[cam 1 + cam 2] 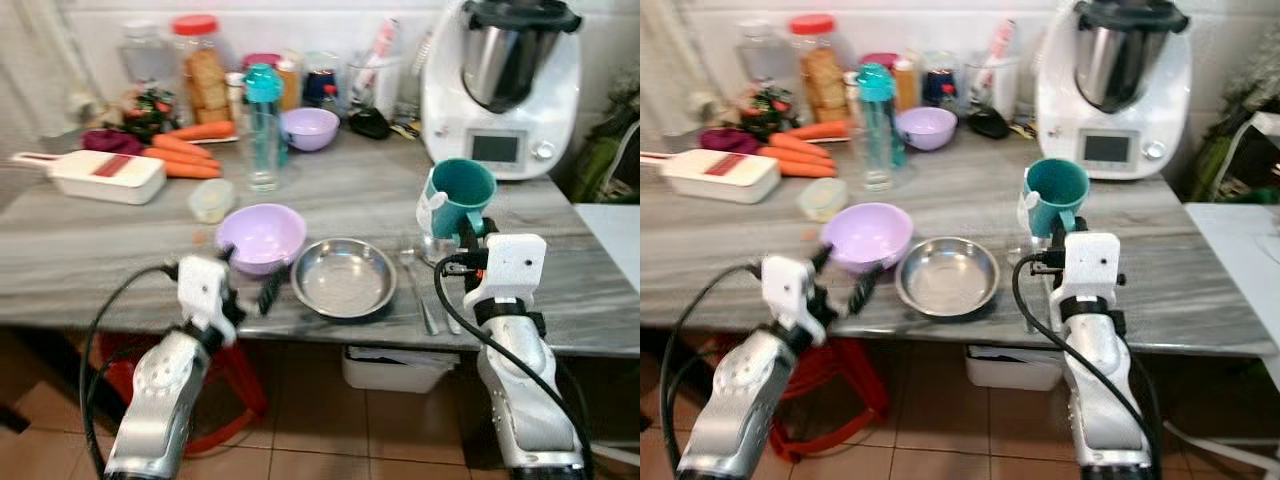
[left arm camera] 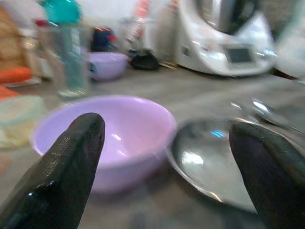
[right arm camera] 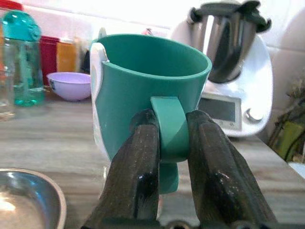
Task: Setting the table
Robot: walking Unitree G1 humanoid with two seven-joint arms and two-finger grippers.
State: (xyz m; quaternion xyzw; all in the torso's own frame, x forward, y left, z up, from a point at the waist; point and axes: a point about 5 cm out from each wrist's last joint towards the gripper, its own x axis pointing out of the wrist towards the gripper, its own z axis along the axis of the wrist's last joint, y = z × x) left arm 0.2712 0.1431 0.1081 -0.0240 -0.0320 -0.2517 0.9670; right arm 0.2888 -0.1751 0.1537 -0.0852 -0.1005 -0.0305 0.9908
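Now teal mug handle pinched in right claw, seemingly above counter

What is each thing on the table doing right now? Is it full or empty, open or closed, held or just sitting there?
Teal cup: lifted, empty as far as its inside shows.
Right gripper: shut on the cup's handle.
Left gripper: open, holding nothing.
Near purple bowl: upright, empty.
Steel plate: flat, empty.
Water bottle: upright, cap on.
Far purple bowl: upright.
Kitchen machine: lid on.
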